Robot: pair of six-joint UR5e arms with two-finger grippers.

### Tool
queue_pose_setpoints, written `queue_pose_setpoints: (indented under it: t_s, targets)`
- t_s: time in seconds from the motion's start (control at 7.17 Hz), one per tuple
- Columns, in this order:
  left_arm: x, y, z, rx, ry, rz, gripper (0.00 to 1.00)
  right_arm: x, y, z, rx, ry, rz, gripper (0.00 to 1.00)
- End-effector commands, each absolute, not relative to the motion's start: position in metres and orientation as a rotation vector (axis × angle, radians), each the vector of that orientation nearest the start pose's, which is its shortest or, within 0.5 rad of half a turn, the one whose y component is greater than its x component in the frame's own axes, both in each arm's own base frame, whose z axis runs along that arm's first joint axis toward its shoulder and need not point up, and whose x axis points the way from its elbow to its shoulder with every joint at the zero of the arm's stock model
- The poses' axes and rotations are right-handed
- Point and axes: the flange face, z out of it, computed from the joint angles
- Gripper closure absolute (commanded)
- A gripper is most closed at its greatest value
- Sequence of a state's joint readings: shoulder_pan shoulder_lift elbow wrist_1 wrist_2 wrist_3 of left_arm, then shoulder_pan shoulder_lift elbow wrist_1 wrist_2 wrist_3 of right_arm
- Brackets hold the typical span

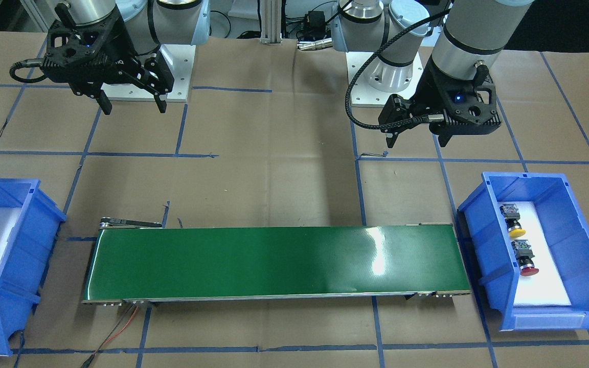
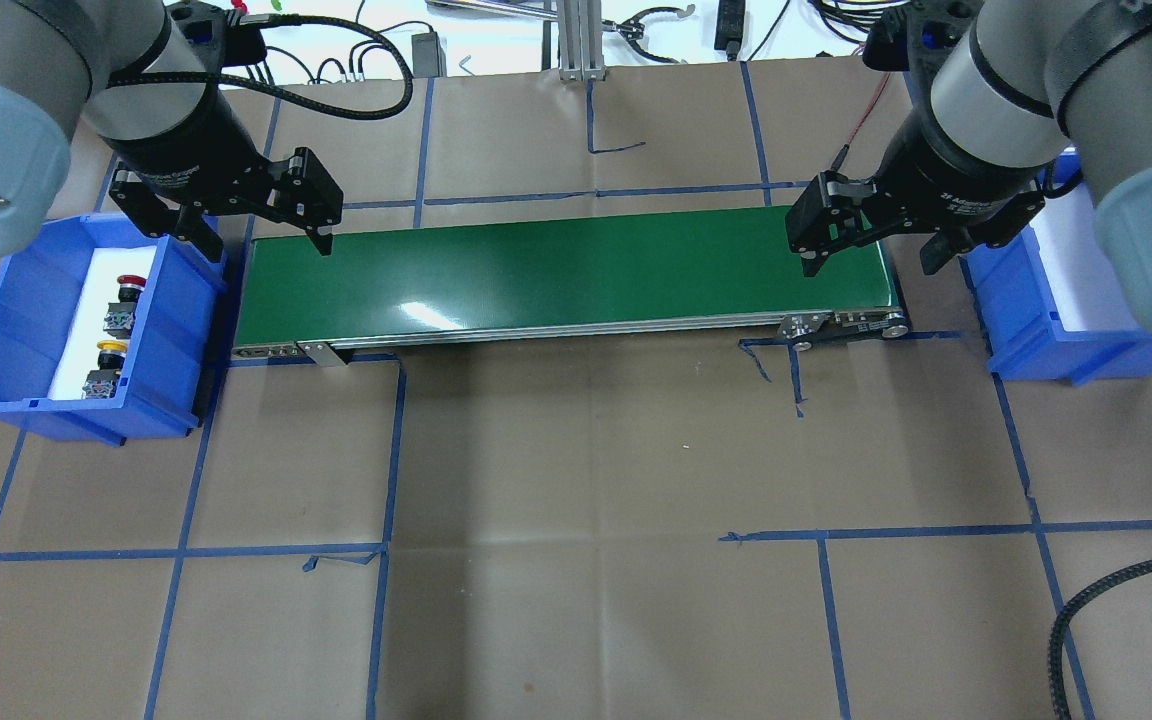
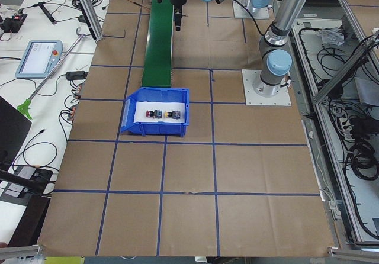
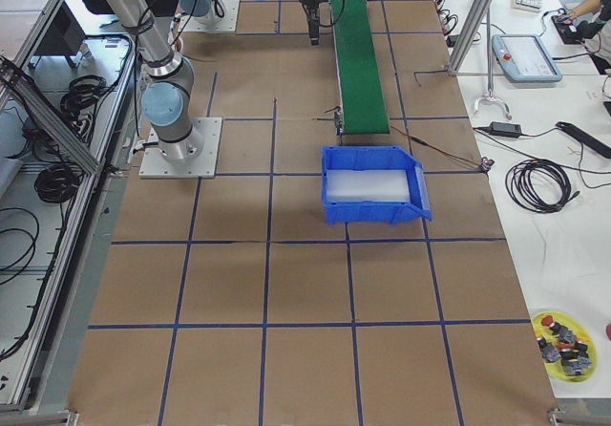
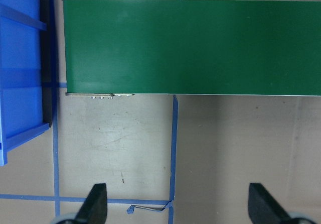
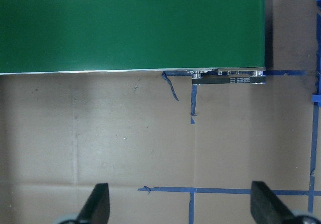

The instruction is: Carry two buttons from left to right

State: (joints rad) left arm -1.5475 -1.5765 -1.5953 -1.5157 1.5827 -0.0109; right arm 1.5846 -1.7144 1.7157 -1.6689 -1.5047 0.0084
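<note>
Seemingly unstarted: the yellow button [image 1: 512, 221] and red button [image 1: 524, 258] lie, probably sideways, in the left bin [image 1: 581, 230], while left gripper [image 2: 264, 243] and right gripper [image 2: 871, 262] hang empty, jaws spread wide, so the left must descend there first.

Six views around one surface [image 2: 576, 450]
We see the green belt [image 1: 274, 263] from front, overhead, both ends, and close from each wrist.

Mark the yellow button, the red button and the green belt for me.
yellow button [image 1: 513, 221], front-facing view, black neck under cap.
red button [image 1: 523, 258], front-facing view, black neck under cap.
green belt [image 1: 274, 263], front-facing view, mid-surface.
</note>
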Motion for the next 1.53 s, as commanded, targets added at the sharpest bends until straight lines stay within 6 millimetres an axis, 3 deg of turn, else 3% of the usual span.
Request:
queue_pose_setpoints:
  t_s: [0.0,0.14,0.42,0.84,1.12,1.39]
  targets:
    - [-0.109,-0.505,0.487,-0.006,3.122,-0.066,0.0,0.146,-0.438,0.493,-0.012,3.07,-0.145,0.0]
    - [-0.081,-0.51,0.487,-0.043,3.113,-0.061,0.0,0.146,-0.438,0.492,-0.012,3.07,-0.143,0.0]
    - [0.017,-0.514,0.482,-0.103,3.107,-0.024,0.0,0.146,-0.438,0.491,-0.012,3.072,-0.138,0.0]
    - [0.156,-0.492,0.472,-0.146,3.113,0.017,0.0,0.145,-0.437,0.493,-0.005,3.074,-0.143,0.0]
    - [0.186,-0.483,0.467,-0.117,3.118,0.028,0.0,0.145,-0.438,0.492,-0.005,3.073,-0.14,0.0]
    - [0.194,-0.483,0.457,-0.134,3.127,0.047,0.01,0.145,-0.436,0.493,-0.005,3.073,-0.14,0.0]
